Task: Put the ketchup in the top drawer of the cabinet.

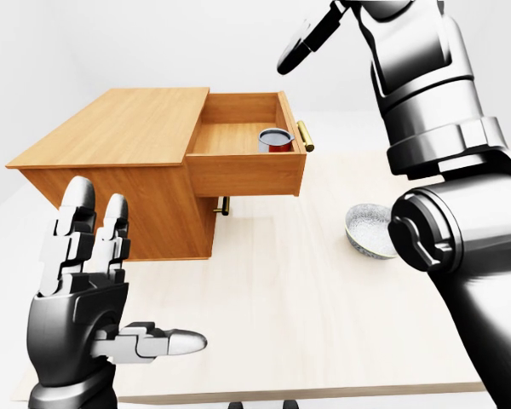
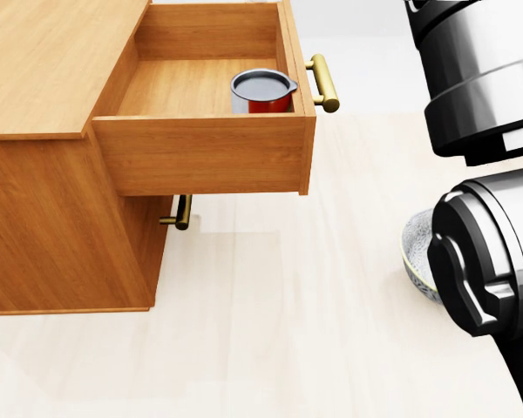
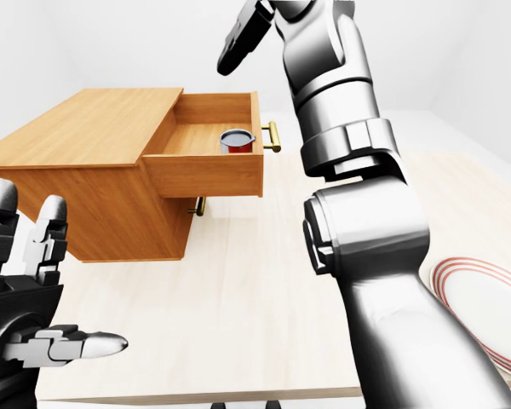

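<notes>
The wooden cabinet [image 1: 111, 128] stands at the left of the table, its top drawer [image 2: 200, 152] pulled open. The ketchup [image 2: 261, 91], a red container with a grey top, stands upright inside the drawer at its right end, close to the brass handle [image 2: 324, 83]. My right hand [image 1: 311, 38] is raised above and to the right of the drawer, fingers extended, open and empty, apart from the ketchup. My left hand [image 1: 140, 273] is open and empty at the bottom left, below the cabinet in the view.
A patterned bowl [image 1: 370, 228] sits on the light table [image 1: 281, 298] right of the cabinet, partly behind my right arm. A white plate with red rings [image 3: 485, 315] lies at the far right. The lower drawer's brass handle [image 2: 181, 212] sticks out under the open drawer.
</notes>
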`<state>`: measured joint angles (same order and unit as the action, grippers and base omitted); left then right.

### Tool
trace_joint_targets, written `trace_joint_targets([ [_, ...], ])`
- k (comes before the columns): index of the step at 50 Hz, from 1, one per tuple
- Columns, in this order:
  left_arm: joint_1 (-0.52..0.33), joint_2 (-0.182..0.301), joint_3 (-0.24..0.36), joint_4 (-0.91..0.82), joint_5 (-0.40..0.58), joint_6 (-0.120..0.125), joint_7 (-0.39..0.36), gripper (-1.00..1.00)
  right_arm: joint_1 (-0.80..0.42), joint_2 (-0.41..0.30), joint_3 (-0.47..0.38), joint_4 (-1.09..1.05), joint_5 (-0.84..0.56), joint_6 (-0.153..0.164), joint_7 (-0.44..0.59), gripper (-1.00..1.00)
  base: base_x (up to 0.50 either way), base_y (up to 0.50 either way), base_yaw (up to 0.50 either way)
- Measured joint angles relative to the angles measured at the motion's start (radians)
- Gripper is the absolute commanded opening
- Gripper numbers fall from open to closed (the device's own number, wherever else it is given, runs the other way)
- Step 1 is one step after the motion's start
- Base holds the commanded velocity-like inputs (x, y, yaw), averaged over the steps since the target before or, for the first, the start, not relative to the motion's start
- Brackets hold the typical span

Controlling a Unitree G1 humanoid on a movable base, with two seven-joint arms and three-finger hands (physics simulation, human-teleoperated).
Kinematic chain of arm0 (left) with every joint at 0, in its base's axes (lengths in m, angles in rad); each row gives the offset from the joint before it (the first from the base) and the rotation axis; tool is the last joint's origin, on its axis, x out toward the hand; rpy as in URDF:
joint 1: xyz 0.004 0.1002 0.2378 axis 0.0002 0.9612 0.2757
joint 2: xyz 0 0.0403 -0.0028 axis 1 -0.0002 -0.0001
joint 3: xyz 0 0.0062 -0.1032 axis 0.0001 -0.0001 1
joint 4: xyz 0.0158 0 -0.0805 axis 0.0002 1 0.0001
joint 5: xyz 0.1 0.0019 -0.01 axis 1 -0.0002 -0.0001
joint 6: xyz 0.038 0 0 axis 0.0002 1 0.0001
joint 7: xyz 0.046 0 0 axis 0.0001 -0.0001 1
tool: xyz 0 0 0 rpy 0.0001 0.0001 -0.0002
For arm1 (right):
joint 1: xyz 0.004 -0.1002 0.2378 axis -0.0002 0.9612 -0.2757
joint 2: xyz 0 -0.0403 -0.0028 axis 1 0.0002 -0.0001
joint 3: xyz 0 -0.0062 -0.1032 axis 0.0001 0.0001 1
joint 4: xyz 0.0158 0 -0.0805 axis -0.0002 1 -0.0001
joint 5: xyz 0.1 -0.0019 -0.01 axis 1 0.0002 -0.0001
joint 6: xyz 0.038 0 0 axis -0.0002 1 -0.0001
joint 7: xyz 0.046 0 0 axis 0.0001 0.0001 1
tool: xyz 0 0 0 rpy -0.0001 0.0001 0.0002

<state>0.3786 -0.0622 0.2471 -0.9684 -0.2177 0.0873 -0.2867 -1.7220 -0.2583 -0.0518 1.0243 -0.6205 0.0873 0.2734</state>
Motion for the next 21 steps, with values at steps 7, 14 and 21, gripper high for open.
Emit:
trace_joint_targets([
  [7, 0.002, -0.001, 0.001, -0.003, -0.001, 0.000, -0.002, 1.00, 0.044, -0.024, -0.005, -0.193, 0.032, 0.000, 0.057, 1.00, 0.00, 0.00, 0.00],
  [14, 0.003, -0.003, 0.002, -0.006, -0.001, 0.000, -0.003, 1.00, 0.204, -0.039, -0.010, -0.569, 0.040, 0.000, 0.139, 1.00, 0.00, 0.00, 0.00],
  [21, 0.009, -0.005, -0.001, -0.007, 0.002, 0.000, -0.006, 1.00, 0.430, -0.035, -0.014, -0.974, 0.026, 0.000, 0.203, 1.00, 0.00, 0.00, 0.00],
])
